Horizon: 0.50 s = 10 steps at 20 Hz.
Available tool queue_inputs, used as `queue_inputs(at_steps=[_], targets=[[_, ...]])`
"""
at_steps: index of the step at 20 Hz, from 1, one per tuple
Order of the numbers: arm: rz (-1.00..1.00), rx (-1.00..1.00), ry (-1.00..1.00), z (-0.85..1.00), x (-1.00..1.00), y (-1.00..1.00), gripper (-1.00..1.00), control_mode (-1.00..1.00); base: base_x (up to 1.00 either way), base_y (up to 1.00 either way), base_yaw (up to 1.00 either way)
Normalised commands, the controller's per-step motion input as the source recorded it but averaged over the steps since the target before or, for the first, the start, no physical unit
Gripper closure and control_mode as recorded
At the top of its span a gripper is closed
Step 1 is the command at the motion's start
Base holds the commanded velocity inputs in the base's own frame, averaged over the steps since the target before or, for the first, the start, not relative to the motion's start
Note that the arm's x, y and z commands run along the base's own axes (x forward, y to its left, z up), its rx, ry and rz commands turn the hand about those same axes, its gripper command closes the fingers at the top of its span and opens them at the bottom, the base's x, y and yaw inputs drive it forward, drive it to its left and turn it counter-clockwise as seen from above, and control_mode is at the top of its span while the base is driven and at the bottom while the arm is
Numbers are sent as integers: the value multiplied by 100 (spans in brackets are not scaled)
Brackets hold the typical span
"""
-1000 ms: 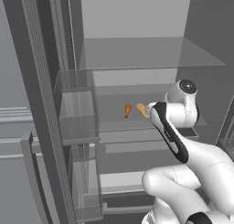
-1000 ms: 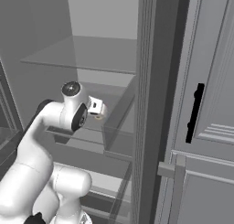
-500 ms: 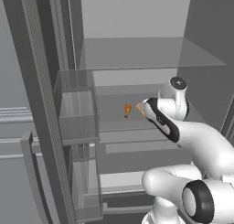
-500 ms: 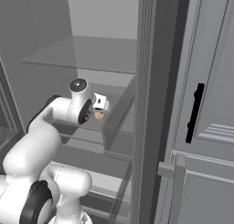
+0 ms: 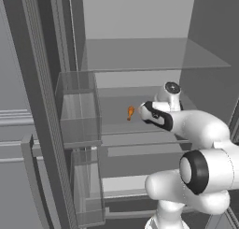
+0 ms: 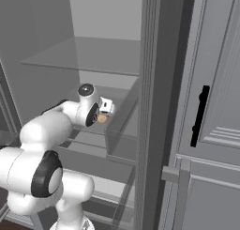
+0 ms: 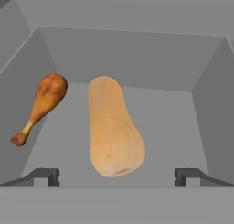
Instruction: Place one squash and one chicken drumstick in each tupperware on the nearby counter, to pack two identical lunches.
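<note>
An elongated tan squash [image 7: 112, 129] lies on a grey fridge shelf, straight ahead of my gripper [image 7: 116, 175]. The gripper is open, with a fingertip on either side of the squash's wide end and nothing held. A small orange chicken drumstick [image 7: 43, 104] lies left of the squash, its bone end toward me. In the left base view the drumstick [image 5: 130, 112] sits just left of my hand [image 5: 150, 113]. From the right base view, the gripper [image 6: 106, 107] reaches over the squash [image 6: 102, 118]. The tupperware and the counter are out of view.
A glass shelf [image 5: 149, 55] spans the fridge above my hand. Clear door bins [image 5: 77, 106] hang on the open door at left. The fridge's side wall [image 6: 150, 107] and a grey cabinet door with a black handle [image 6: 200, 116] stand to the right.
The arm has reached deeper into the shelf, bringing the hand close to the squash. The jaws stayed open and the foods have not moved.
</note>
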Motion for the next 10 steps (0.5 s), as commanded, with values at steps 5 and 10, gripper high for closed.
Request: queue_inputs(at_steps=[5, 10], targets=[[0, 0, 2, -23, 39, 0, -100, -100, 0, 0, 0], [0, 0, 4, -27, 26, 1, -100, -100, 0, 0, 0]])
